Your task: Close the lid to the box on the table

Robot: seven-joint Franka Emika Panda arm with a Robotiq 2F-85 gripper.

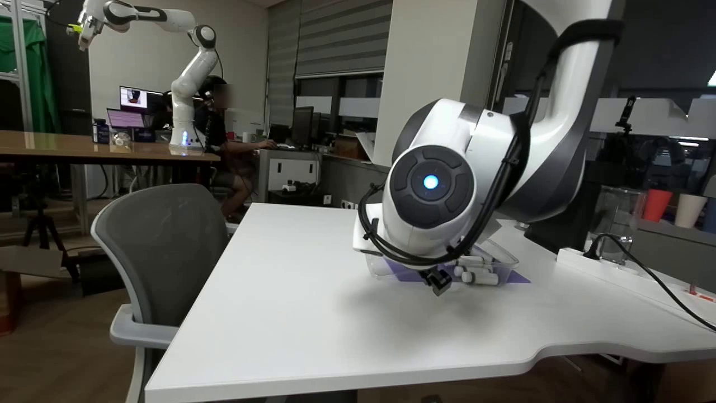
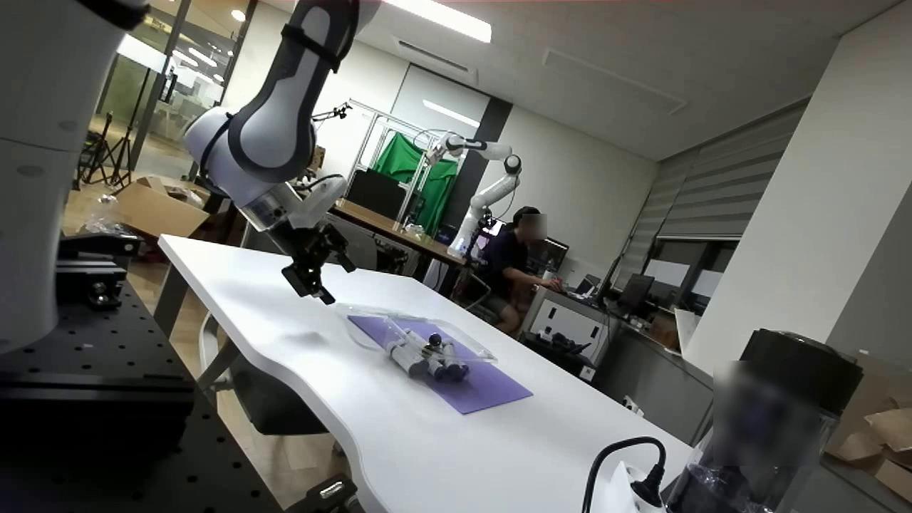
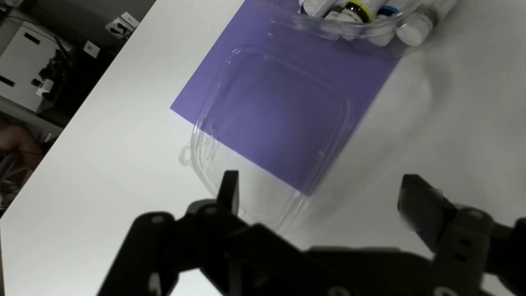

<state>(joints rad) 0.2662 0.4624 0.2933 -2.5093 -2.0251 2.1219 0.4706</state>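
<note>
Fingers [image 3: 229,191] are spread wide apart and held above the white bench [image 1: 335,336] by the arm [image 1: 430,190]; in the wrist view, the near part of the clear lid [image 3: 271,131] is crossed by one of them, though whether it is touched cannot be told. The lid is opened out, seen partly over a purple sheet [image 2: 491,390] and partly over the bench itself. Just beyond it, the clear box [image 3: 296,24] is set partly on the same sheet, with small bottles [image 3: 372,7] laid in it, mostly on their sides; in an exterior view, part of it is hidden behind the arm. Farther out, a white power strip [image 1: 615,282] is laid along the bench, fitted with a black plug [image 2: 650,486], and near it a dark-topped container [image 2: 798,370] is seen, partly blurred. Beyond the bench a red cup [image 1: 656,205] and a pale cup [image 1: 689,210] are set, a grey chair [image 1: 162,252] is placed close by the bench's edge, and in the background a second arm [image 1: 193,73] and a seated person [image 2: 509,260] are shown.
</note>
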